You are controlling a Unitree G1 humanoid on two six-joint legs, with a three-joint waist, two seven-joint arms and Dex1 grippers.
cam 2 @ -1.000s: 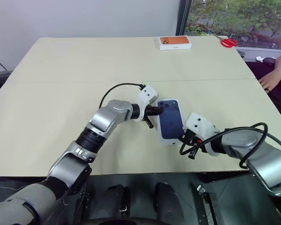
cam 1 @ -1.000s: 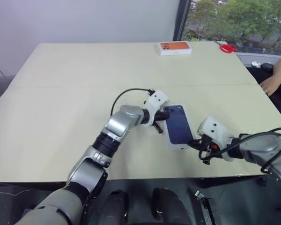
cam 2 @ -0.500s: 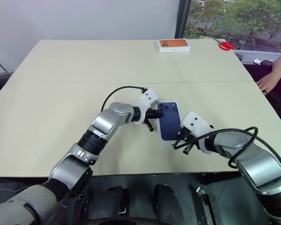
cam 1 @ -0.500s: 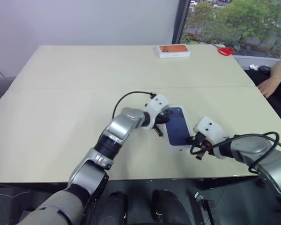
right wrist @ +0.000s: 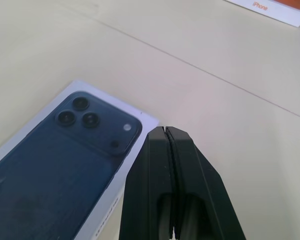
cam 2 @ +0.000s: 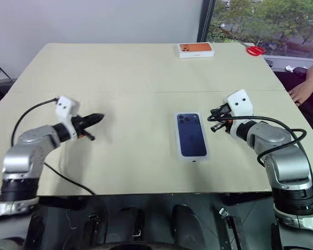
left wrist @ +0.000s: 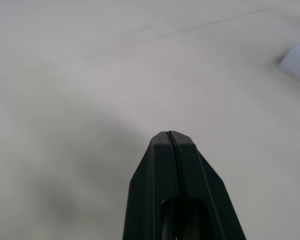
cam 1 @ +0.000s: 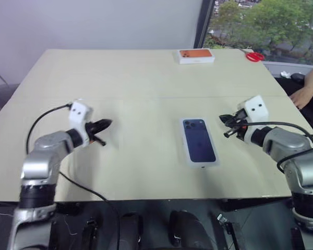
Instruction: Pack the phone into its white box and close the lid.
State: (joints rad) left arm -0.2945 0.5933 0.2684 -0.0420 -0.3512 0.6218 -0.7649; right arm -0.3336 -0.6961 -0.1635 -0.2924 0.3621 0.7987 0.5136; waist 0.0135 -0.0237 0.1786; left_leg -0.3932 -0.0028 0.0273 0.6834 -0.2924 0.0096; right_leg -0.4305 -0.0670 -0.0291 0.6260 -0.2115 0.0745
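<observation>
Beige table (cam 1: 120,78). Orange-topped white box (cam 1: 195,55) and red scissors (cam 1: 254,55) at far edge; person's hand (cam 1: 302,95) right.

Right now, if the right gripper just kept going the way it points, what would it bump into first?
Probably the bare table beyond the phone lying in the white box: the shut right gripper points slightly down past its camera corner, though depth is hard to judge.

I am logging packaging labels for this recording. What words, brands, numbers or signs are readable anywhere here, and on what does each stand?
"iPhone": on the white side of the orange-topped box at the far edge of the table, read in the right wrist view.
Faint marks on the rim of the white box, beside the phone: too blurred to read.
No other text is legible.
</observation>
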